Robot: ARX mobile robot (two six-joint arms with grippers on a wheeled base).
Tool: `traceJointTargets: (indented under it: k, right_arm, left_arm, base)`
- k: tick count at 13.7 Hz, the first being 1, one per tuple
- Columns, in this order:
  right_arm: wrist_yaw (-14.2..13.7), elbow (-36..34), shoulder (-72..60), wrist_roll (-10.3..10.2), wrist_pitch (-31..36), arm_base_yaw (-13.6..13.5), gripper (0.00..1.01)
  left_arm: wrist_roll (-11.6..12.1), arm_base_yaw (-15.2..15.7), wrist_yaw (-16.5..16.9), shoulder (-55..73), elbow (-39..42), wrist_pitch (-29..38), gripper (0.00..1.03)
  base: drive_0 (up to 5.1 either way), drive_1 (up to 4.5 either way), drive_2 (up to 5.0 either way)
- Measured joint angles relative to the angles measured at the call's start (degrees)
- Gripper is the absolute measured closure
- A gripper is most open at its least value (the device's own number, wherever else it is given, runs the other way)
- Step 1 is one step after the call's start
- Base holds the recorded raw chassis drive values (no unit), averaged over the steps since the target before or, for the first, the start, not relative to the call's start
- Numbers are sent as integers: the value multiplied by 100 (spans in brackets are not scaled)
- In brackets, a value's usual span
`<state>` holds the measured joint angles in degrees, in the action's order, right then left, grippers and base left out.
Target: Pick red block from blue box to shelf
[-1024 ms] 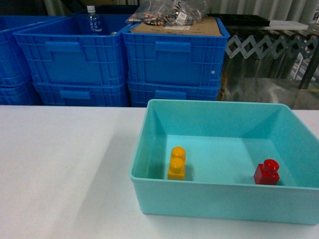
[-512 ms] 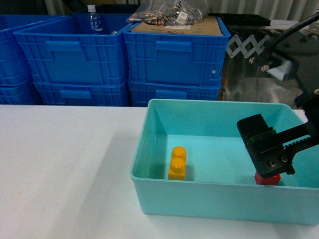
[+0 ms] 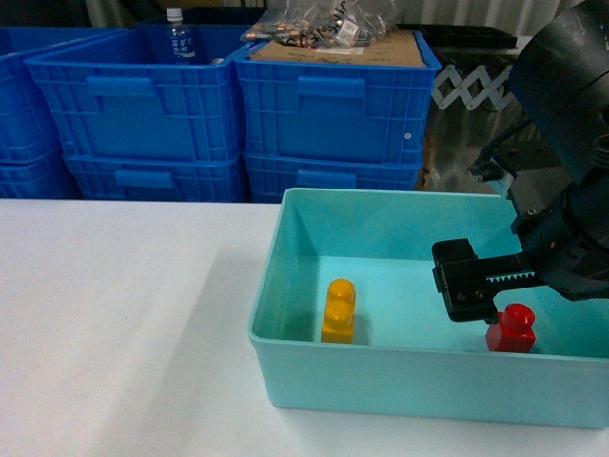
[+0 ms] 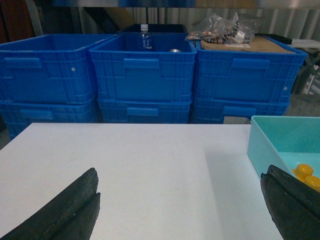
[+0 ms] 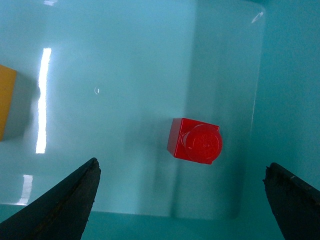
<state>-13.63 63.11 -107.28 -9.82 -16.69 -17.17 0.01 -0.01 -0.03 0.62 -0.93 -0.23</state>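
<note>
The red block [image 3: 511,328] stands stud-up on the floor of the blue box [image 3: 381,367], near its right front corner. My right gripper [image 3: 502,286] is coming down open inside the box just above the block. In the right wrist view the red block [image 5: 196,141] lies between and a little ahead of the spread fingertips of the right gripper [image 5: 181,171], touching neither. My left gripper [image 4: 180,175] is open over the bare white table, left of the blue box [image 4: 280,135]. The shelf is out of view.
A yellow-orange two-stud brick [image 3: 338,311] sits at the box's left front. Stacked dark blue crates [image 3: 333,124] line the far edge of the white table [image 3: 114,324], with a bottle [image 3: 176,38] and a bag of parts [image 3: 324,24] on top.
My right arm has come in from the right. Its open gripper has moved left and is coming down onto the red block. The blocks have not moved.
</note>
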Motion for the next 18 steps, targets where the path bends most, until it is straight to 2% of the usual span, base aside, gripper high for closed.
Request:
traceJointTargets:
  k: [5, 13, 14, 18]
  right_arm:
    - [-74, 302, -671, -221, 37, 0, 3]
    - [-179, 798, -1355, -387, -4, 181, 3]
    - [-177, 837, -1421, -404, -44, 181, 19]
    - [-160, 883, -1569, -479, -55, 227, 61]
  left_arm:
    - [0, 0, 2, 0, 0, -2, 5]
    - [0, 0, 0, 0, 0, -2, 5]
    - [0, 0, 2, 0, 0, 0, 5]
    - [0, 0, 0, 0, 0, 0, 5]
  base:
    - [0, 0, 0]
    - [0, 0, 0]
    - [0, 0, 0]
    - [0, 0, 0]
